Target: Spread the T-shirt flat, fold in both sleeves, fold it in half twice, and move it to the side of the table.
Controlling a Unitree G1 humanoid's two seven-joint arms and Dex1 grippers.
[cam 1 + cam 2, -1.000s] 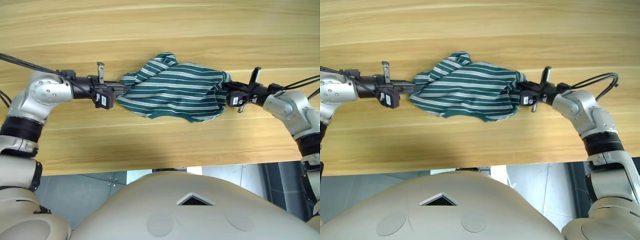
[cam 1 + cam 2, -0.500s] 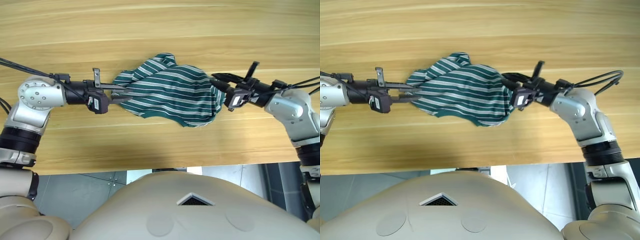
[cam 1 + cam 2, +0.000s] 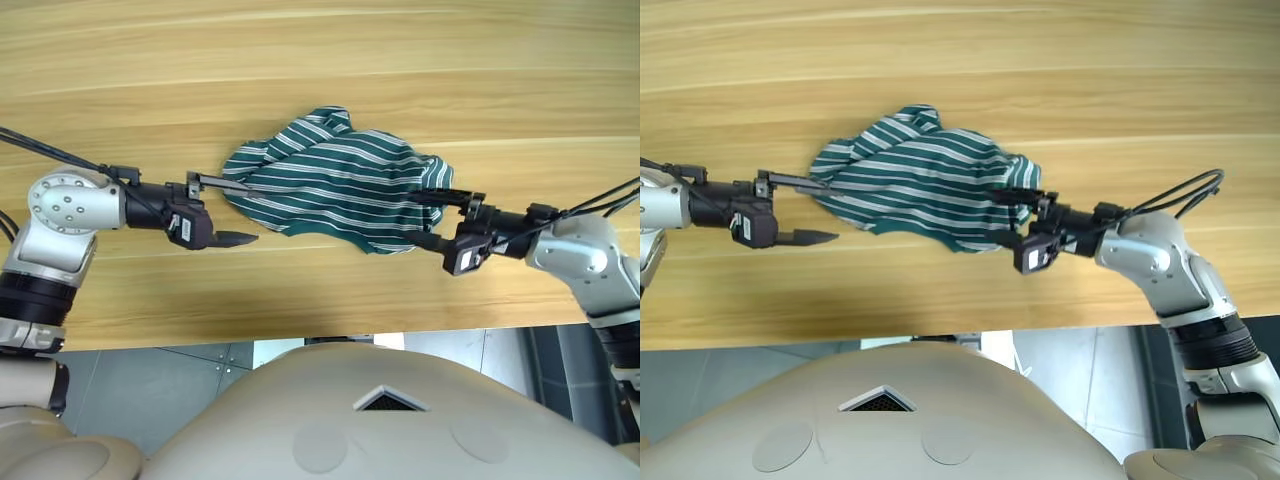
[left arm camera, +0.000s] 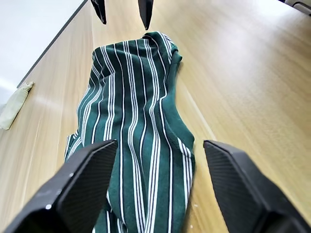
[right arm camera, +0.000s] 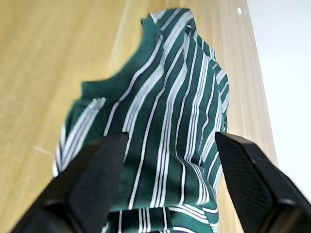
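Here T-shirt (image 3: 335,190) lies crumpled between left gripper (image 3: 250,212), right gripper (image 3: 415,217); both spread.

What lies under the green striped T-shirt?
The wooden table lies under the T-shirt. The bunched cloth covers that patch of table, so anything between its folds cannot be seen.

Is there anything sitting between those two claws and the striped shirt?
Nothing visible. The left gripper and the right gripper are both open at opposite ends of the shirt, which lies crumpled on the wooden table.
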